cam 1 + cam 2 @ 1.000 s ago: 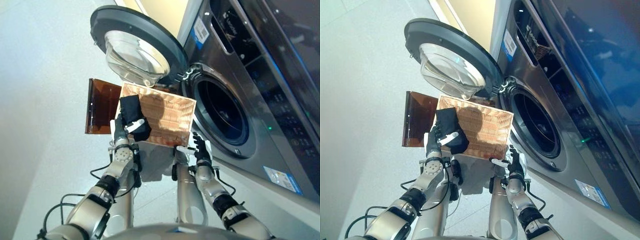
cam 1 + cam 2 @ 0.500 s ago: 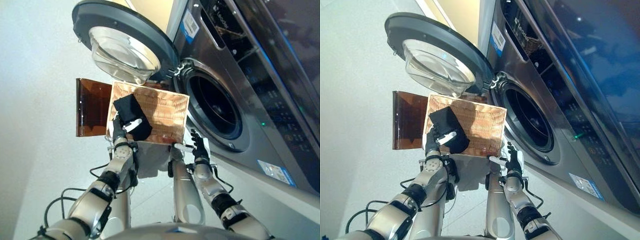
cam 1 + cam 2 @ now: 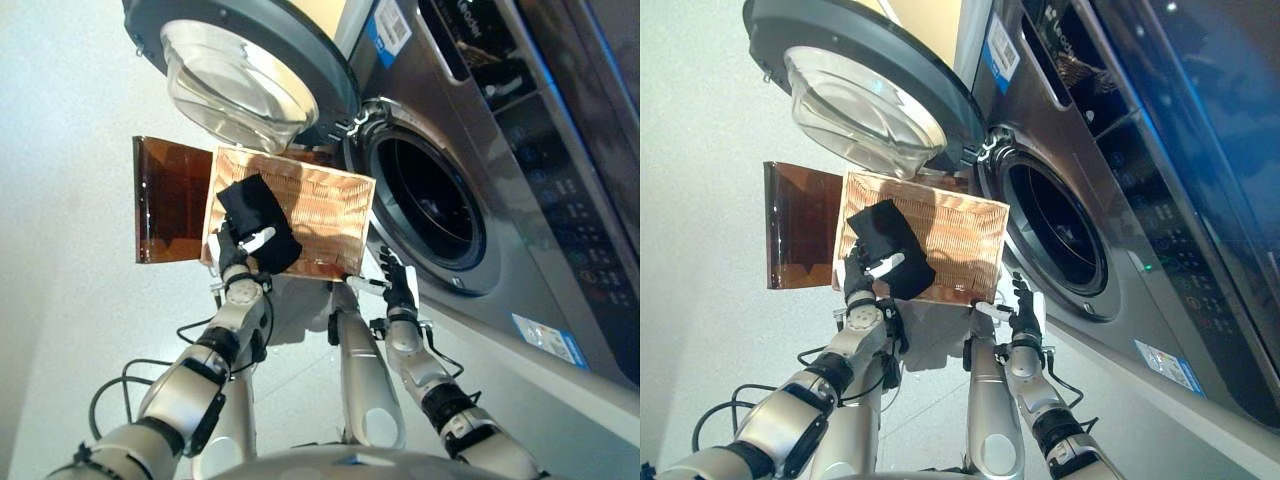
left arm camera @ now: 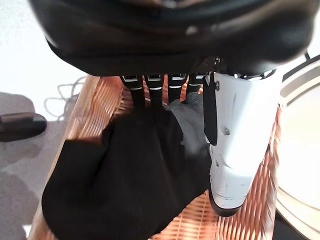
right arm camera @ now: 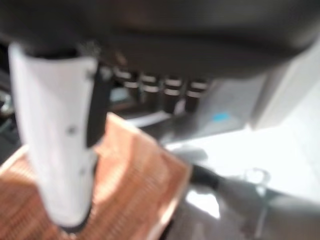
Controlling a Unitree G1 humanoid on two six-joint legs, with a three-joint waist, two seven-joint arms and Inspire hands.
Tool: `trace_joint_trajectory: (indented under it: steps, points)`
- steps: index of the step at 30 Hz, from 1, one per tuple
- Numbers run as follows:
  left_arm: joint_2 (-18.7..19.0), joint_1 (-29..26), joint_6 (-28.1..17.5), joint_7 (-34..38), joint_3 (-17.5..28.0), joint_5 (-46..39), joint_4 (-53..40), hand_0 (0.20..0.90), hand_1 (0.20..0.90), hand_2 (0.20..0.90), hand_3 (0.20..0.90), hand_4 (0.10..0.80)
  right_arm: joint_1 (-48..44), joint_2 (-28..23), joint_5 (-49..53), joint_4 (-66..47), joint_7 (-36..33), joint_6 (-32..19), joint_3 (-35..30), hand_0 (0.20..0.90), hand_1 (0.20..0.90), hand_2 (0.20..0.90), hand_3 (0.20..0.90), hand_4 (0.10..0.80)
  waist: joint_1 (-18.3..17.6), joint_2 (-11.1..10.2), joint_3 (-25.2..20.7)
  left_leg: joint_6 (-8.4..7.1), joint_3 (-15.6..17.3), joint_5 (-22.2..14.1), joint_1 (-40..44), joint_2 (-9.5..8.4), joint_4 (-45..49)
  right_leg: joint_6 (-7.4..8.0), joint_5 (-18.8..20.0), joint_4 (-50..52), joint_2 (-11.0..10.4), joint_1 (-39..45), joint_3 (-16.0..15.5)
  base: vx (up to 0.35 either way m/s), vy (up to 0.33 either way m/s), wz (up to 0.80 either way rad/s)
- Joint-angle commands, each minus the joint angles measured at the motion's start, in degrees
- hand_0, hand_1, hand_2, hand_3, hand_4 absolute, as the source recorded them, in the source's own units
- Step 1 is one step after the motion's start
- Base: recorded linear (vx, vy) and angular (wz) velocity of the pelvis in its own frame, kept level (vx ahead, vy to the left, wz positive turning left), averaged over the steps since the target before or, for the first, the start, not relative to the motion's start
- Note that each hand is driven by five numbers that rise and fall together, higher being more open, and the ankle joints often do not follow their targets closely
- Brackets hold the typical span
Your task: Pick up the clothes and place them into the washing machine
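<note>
A black cloth [image 3: 255, 215] lies in the near left part of the shallow wicker basket [image 3: 325, 215], which rests on a dark brown box [image 3: 165, 200]. My left hand [image 3: 235, 262] is at the basket's near left edge. In the left wrist view its fingers [image 4: 150, 90] go under the cloth [image 4: 125, 185] and its white-covered thumb [image 4: 235, 145] lies over it. My right hand [image 3: 395, 285] is open with straight fingers, at the basket's near right corner and holding nothing. In the right wrist view its thumb [image 5: 55, 140] hangs over the wicker [image 5: 135, 200].
The washing machine's round drum opening [image 3: 425, 205] is just to the right of the basket. Its door [image 3: 235, 75] stands swung open above the basket's far side. Light floor lies to the left.
The camera has moved, shifting the whole picture. My left hand has come down, while my right hand keeps its place relative to the basket.
</note>
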Motion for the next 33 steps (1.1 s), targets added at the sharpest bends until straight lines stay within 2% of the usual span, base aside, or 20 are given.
trace_joint_trajectory:
  steps: [1,30,31,32,33]
  points:
    - [-2.5,-2.2,-0.6,-0.1,2.2,-0.7,2.1,0.2,0.2,0.2,0.2,0.3,1.5,-3.6,0.3,-6.7,-1.8,-3.3,-0.2,0.9,0.9,0.9,0.9,0.8,-0.2,2.5,-0.3,-4.63,-4.7,9.9,-3.0,0.3,-10.6,-2.75,-3.3,2.3,3.5,0.4,-3.1,0.0,0.0,0.0]
    - [-2.7,-0.8,-1.1,0.2,3.1,-0.2,1.5,0.2,0.2,0.2,0.2,0.3,4.4,-5.2,-0.6,-8.2,-1.1,-3.8,-1.2,0.9,0.9,0.9,0.9,0.8,-0.2,2.9,-2.0,-4.79,-4.5,9.8,-3.7,0.48,-10.6,-2.85,-3.3,2.5,3.6,-0.4,-2.9,0.0,0.0,0.0]
    - [-2.6,-0.8,-1.2,0.2,3.1,-0.3,1.4,0.238,0.238,0.238,0.238,0.327,4.3,-5.2,-0.5,-8.3,-1.0,-3.8,-1.3,0.9,0.9,0.9,0.9,0.8,-0.2,2.9,-2.0,-4.8,-4.5,9.8,-3.7,0.5,-10.6,-2.84,-3.3,2.5,3.7,-0.4,-2.9,0.0,0.0,0.0]
    - [-2.6,-0.9,-1.2,0.1,3.1,-0.4,1.4,0.238,0.238,0.238,0.238,0.327,4.4,-5.2,-0.5,-8.4,-1.1,-3.8,-1.3,0.9,0.9,0.9,0.9,0.8,-0.2,2.9,-2.0,-4.79,-4.5,9.8,-3.7,0.51,-10.6,-2.85,-3.3,2.5,3.7,-0.4,-2.8,0.0,0.0,0.0]
    - [-2.6,-1.0,-1.2,0.0,3.1,-0.4,1.5,0.615,0.615,0.615,0.615,0.596,4.3,-5.2,-0.4,-8.4,-1.0,-3.8,-1.2,0.9,0.9,0.9,0.9,0.8,-0.2,2.9,-2.0,-4.79,-4.5,9.8,-3.7,0.53,-10.6,-2.85,-3.3,2.6,3.7,-0.4,-2.8,0.0,0.0,0.0]
